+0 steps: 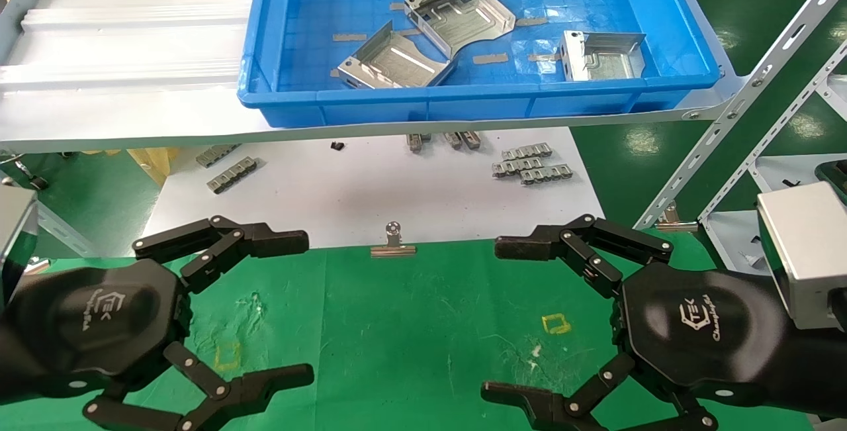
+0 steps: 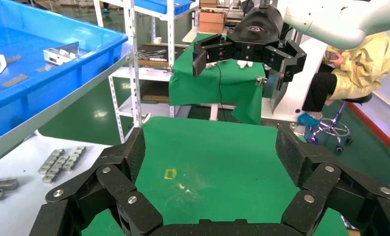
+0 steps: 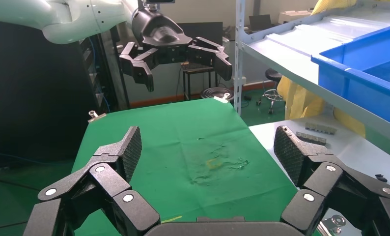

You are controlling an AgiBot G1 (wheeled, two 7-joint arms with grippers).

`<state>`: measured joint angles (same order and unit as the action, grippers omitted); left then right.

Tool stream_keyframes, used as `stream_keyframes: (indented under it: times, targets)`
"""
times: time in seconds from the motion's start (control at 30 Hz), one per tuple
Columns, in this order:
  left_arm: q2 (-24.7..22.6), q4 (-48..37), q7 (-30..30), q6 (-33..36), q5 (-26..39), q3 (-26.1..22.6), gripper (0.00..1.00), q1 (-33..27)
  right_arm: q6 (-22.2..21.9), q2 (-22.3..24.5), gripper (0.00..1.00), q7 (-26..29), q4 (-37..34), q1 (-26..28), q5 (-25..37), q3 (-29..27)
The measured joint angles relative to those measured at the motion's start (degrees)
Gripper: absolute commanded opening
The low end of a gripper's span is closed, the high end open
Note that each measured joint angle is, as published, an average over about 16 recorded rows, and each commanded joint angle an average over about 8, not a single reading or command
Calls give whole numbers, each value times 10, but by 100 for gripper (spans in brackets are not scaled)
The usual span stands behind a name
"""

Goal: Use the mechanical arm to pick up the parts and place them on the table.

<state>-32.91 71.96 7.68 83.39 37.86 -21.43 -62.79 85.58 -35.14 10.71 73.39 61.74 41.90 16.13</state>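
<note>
Three shiny silver parts lie in the blue tray (image 1: pixel 463 103) on the raised shelf: one at the middle (image 1: pixel 460 12), one at the front left (image 1: pixel 395 60), one at the right (image 1: pixel 603 55). Two parts also show in the left wrist view (image 2: pixel 60 53). My left gripper (image 1: pixel 301 308) hovers open and empty over the left of the green table (image 1: pixel 410 325). My right gripper (image 1: pixel 499 318) hovers open and empty over its right. In the left wrist view my left gripper (image 2: pixel 210 152) is spread wide over bare felt, and in the right wrist view my right gripper (image 3: pixel 208 150) is too.
A white sheet (image 1: pixel 370 192) lies beyond the felt, under the shelf, with grey toothed strips (image 1: pixel 529 163) on it. A silver binder clip (image 1: pixel 394 243) sits on the felt's far edge. Yellow squares (image 1: pixel 556 323) mark the felt. A slanted metal rail (image 1: pixel 748 93) stands at the right.
</note>
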Motion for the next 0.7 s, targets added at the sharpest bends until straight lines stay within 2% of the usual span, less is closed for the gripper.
stream_keyframes:
  times: [0.43,0.47,0.7]
  targets:
    - [0,0,0,0,0,0,100,0,0,0,100,0,0,0,0,0]
    - [0,0,0,0,0,0,95,0,0,0,100,0,0,0,0,0]
    - [0,0,0,0,0,0,7,0,0,0,100,0,0,0,0,0]
